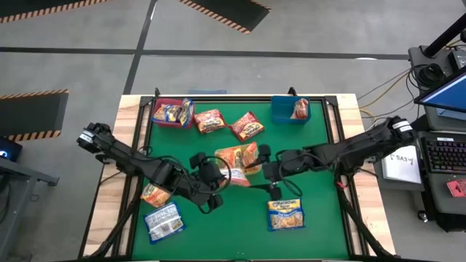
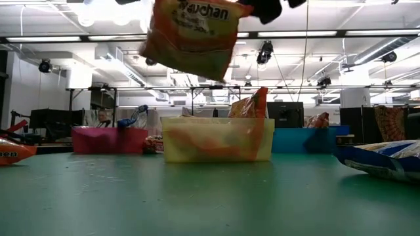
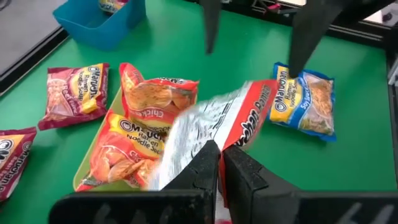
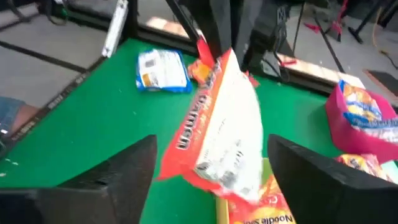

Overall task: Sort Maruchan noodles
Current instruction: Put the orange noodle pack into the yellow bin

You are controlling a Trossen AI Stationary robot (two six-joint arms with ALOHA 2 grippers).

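Observation:
My left gripper (image 3: pixel 221 155) is shut on an orange Maruchan noodle packet (image 3: pixel 217 118), whose silver back shows. It hangs above a yellowish clear bin (image 2: pixel 216 139) at the table's middle that holds more orange packets (image 3: pixel 134 134). My right gripper (image 4: pixel 211 142) is open, one finger on each side of the held packet's far end, and seems not to touch it. Loose on the table lie red packets (image 1: pixel 247 126), blue packets (image 1: pixel 285 215) and an orange one (image 1: pixel 155 195). My left gripper pinches one end of the orange packet at its edge (image 3: pixel 202 146) between its two fingers. The fingers come from the table's left, slanting downward. The packet is lifted clear, sticks out toward my right gripper and is tilted on edge above the yellowish bin.
A pink-red bin (image 1: pixel 169 113) with packets stands at the far left and a blue bin (image 1: pixel 290 110) with one packet at the far right. A second blue packet (image 1: pixel 164 222) lies near the left front corner. Bare green mat lies along the near edge.

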